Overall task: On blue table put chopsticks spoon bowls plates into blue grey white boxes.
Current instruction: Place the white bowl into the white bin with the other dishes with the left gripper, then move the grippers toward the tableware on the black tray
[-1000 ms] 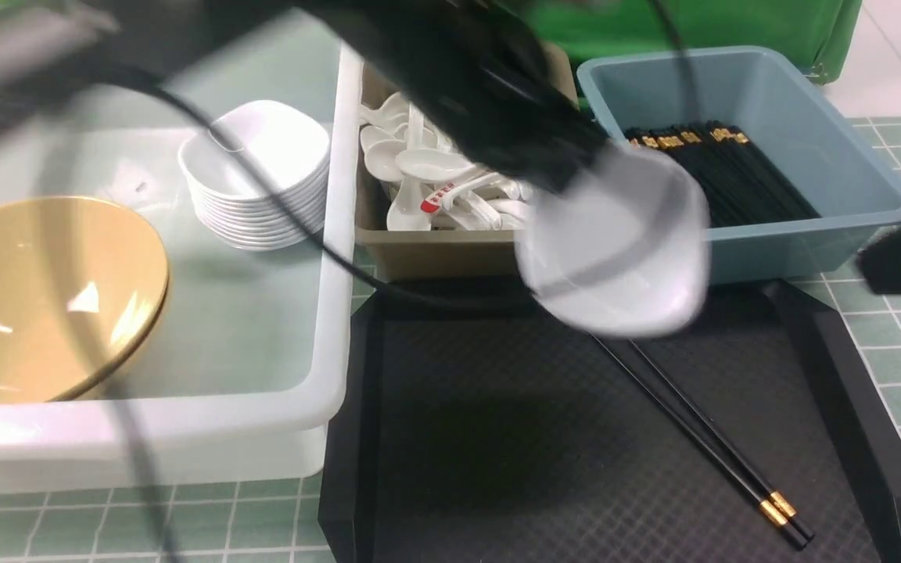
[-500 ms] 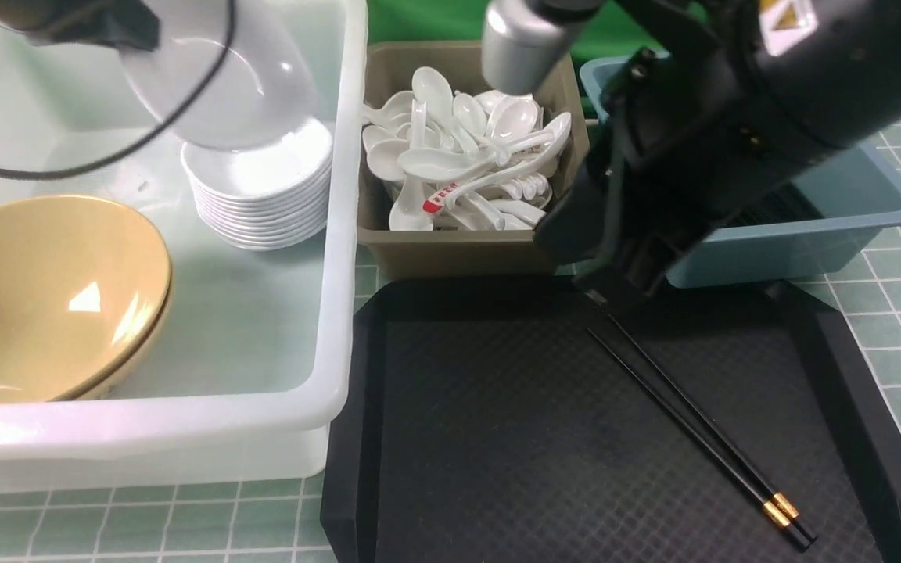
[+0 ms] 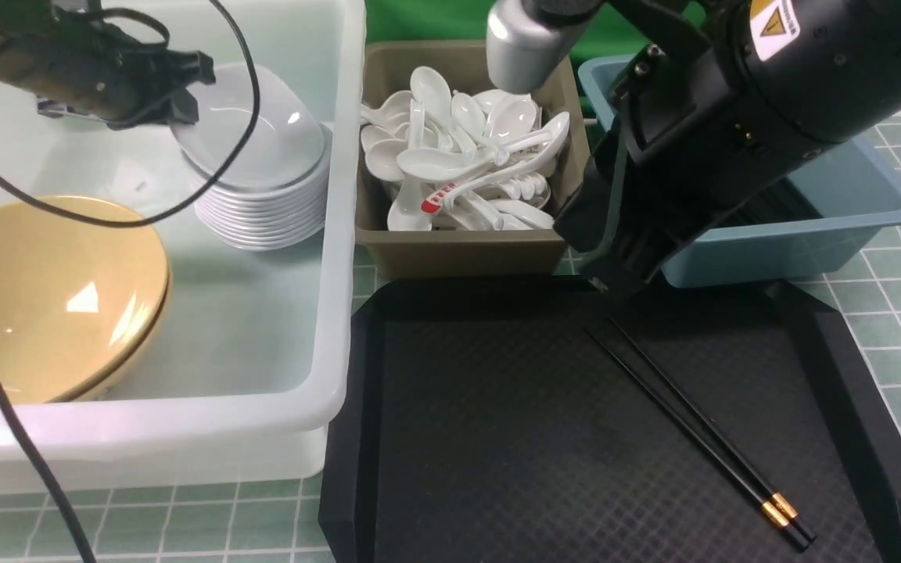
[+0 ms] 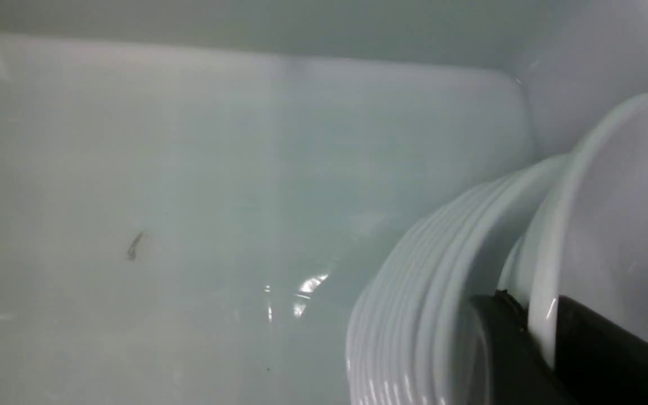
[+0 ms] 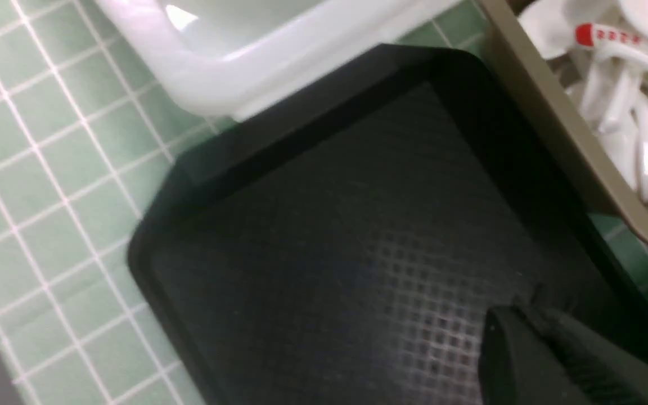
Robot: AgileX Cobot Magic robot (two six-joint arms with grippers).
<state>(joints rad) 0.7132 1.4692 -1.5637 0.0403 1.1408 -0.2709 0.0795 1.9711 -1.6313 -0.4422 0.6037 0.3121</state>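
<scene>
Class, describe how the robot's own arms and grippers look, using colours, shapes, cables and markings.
Bulky matte-black right arm: silver-grey cylindrical part, white label with a yellow warning triangle. Dark left gripper: angular, thin black cable looping nearby. Right gripper: dark fingers.

Can't see much inside the blue bin (image 3: 795, 254) past the right arm (image 3: 740, 125). Only get tan bowls (image 3: 52, 313) chopped by front view's edge.

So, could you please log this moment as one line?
left claw: on top plate, at stack | right claw: shut, empty | chopsticks: on tray
</scene>
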